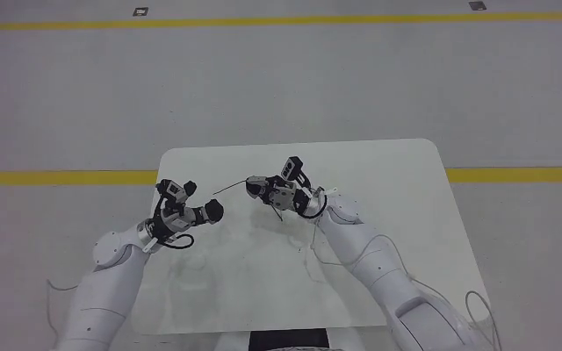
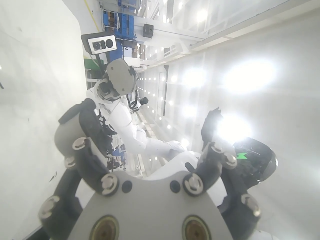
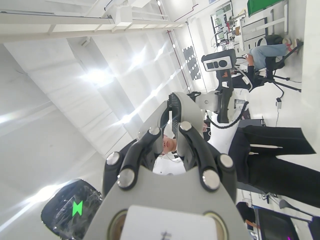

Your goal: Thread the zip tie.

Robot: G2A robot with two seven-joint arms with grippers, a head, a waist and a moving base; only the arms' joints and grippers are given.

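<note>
A thin black zip tie [image 1: 230, 186] hangs above the white table [image 1: 395, 175], near its middle. My right gripper [image 1: 261, 186] is shut on it, and its fingers [image 3: 175, 116] stand pressed together in the right wrist view. The tie's free end points left toward my left gripper [image 1: 188, 198], which hovers a short way off over the table's left part. The left gripper [image 2: 145, 116] is open with nothing between its wide-spread fingers [image 2: 75, 121]. From the left wrist view I see the right gripper [image 2: 117, 81] farther off. A short part of the tie sticks out behind the right gripper.
The table's left edge [image 1: 160, 175] lies just beside the left gripper. Bare tabletop stretches to the right and toward the front. A yellow floor line [image 1: 70, 177] runs behind the table.
</note>
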